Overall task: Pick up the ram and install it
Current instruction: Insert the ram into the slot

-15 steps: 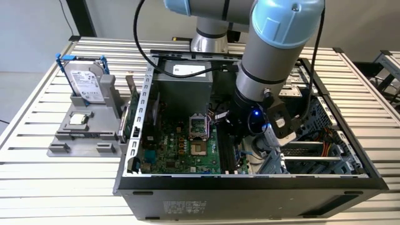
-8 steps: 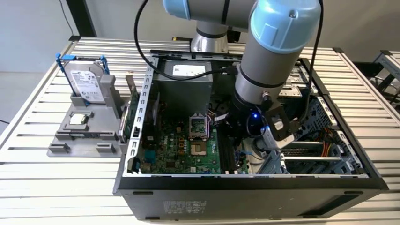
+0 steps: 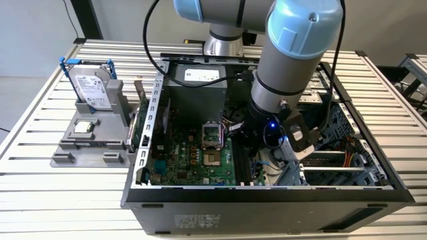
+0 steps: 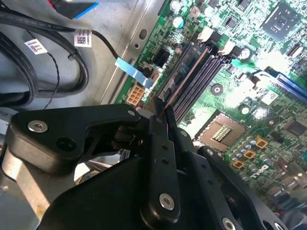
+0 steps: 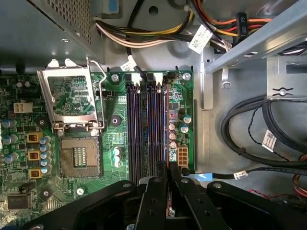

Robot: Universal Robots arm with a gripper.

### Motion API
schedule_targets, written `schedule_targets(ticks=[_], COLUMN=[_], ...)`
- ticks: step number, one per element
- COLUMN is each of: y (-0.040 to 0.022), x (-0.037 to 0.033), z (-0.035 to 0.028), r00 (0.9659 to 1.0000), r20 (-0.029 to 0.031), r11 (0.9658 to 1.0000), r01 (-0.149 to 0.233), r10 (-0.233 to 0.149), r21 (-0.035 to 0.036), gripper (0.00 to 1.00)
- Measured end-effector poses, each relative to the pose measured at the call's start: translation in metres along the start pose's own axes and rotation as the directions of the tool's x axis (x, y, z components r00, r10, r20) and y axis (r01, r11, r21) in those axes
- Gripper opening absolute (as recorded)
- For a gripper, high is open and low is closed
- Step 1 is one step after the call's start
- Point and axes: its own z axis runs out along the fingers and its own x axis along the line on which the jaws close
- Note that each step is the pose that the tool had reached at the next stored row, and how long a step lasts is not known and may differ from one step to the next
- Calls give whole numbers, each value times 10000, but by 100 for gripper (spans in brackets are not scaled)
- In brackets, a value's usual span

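My gripper [image 3: 251, 143] is down inside the open computer case [image 3: 267, 200], over the motherboard [image 3: 193, 160]. In both wrist views its black fingers [image 5: 160, 179] are shut on the ram [image 5: 166, 124], a thin dark stick seen edge-on. The ram [image 4: 184, 72] stands upright along the outermost of the memory slots [image 5: 144, 129], the one nearest the board's edge. It runs the slot's length. Whether it is fully pressed in I cannot tell. The other memory slots [image 4: 204, 79] beside it are bare. My gripper [image 4: 160, 108] sits near the middle of the stick.
The CPU socket [image 5: 76, 155] with its raised metal frame [image 5: 72, 96] lies beside the slots. Black cables [image 5: 249, 139] and a drive cage [image 5: 249, 43] crowd the other side. Outside the case, a hard drive with blue rails [image 3: 92, 87] stands on a grey holder [image 3: 90, 142].
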Motion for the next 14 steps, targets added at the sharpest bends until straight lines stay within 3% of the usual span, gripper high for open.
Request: schedule_targets(ticks=[14], y=[6], x=[28], z=[35], r00=[10000], r20=[-1], r11=[10000], r01=[19], r10=[-19], r21=[1], gripper=[0])
